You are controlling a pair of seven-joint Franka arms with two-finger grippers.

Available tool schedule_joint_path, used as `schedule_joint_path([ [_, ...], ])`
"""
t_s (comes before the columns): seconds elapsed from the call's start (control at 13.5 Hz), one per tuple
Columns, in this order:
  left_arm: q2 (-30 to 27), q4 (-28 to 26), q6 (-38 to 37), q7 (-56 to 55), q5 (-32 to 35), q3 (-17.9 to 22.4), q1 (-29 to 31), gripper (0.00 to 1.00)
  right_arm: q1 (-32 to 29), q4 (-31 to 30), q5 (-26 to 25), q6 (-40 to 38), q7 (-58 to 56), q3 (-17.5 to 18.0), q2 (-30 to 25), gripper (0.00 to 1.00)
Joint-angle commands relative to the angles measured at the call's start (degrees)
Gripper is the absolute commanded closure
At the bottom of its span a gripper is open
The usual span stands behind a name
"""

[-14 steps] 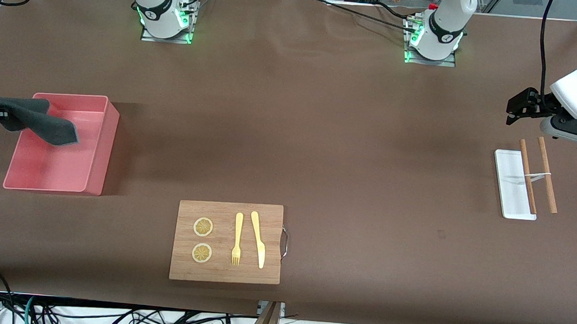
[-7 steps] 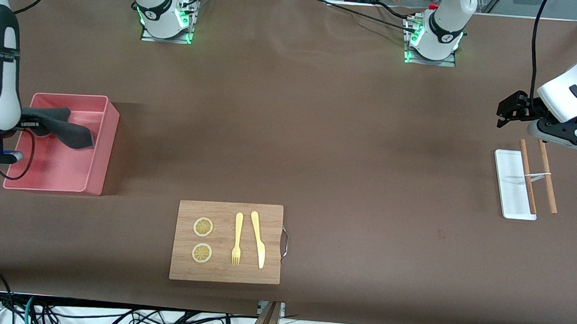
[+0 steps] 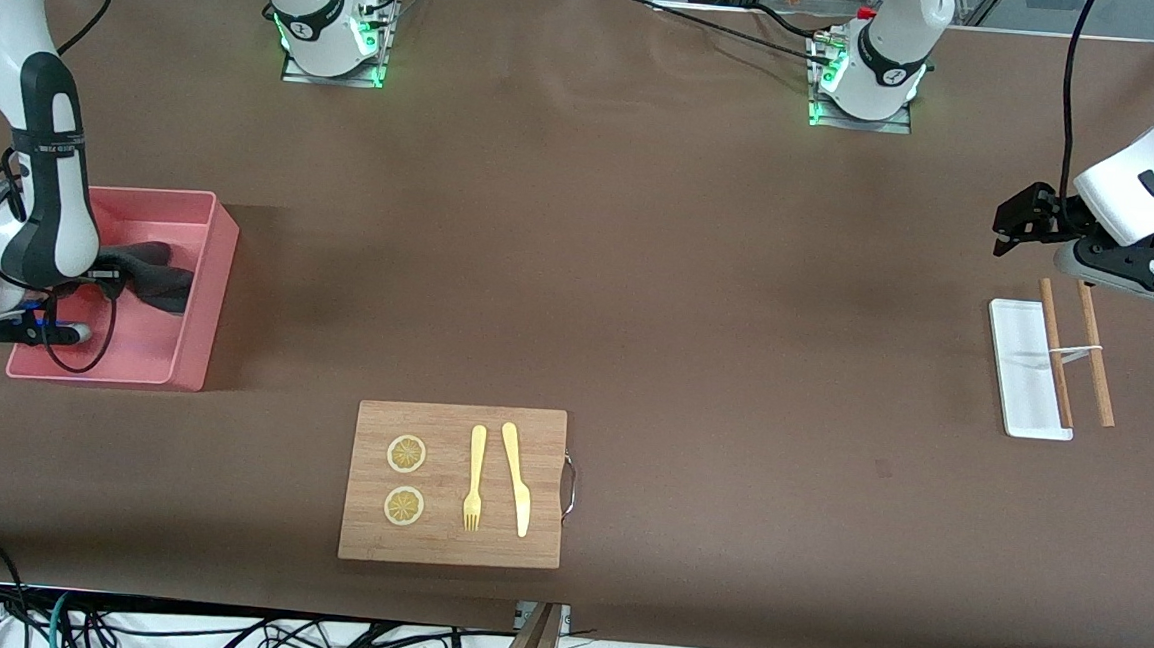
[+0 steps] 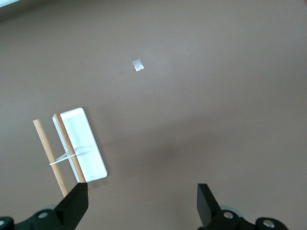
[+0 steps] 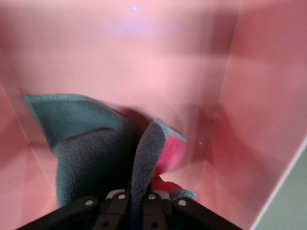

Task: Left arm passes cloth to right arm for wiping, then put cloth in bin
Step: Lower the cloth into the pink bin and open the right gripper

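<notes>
Hanging from the right gripper [image 5: 136, 203], the cloth [image 3: 152, 275] sits down inside the bin [image 3: 208, 291], w/ the jaws pinched narrow on a raised fold of it. Bin is at the right arm's end of the bench, near that edge. Front view shows the cloth only as a dark grey lump part-hidden by the arm; right wrist view adds what front can't: a magenta-red face showing under the grey fold, teal-ish edging, and pink walls all round the cloth.

No legible brand, label or writing in any view.

Nearer the front camera, close to the bench's front edge, a wooden board [image 3: 449, 547] carries two lemon slices [image 3: 407, 454], a yellow fork [image 3: 474, 477] and a yellow knife [image 3: 516, 478]; metal handle on its side toward the left arm's end.

Left gripper [image 4: 142, 204] waits w/ jaws wide, nothing between them, over bare bench at the left arm's end, near a white tray [image 3: 1020, 376]. Two wooden sticks [image 3: 1094, 350] tied w/ a white band: one lies along the tray's long edge, the other just beside it. Left wrist view alone shows a small pale fleck [image 4: 138, 64] on the bench.
</notes>
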Motion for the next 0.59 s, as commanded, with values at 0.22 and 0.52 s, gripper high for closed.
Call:
schedule_joint_path([
  [0.22, 0.72, 1.63, -0.33, -0.46, 0.08, -0.04, 0.16, 0.0, -0.03, 4.8, 1.94, -10.76, -0.25, 2.51, -9.3, 0.0],
  [0.52, 0.72, 1.63, -0.33, -0.46, 0.08, -0.04, 0.16, 0.0, -0.03, 7.54, 1.15, -18.93, -0.08, 5.84, -17.11, 0.0],
])
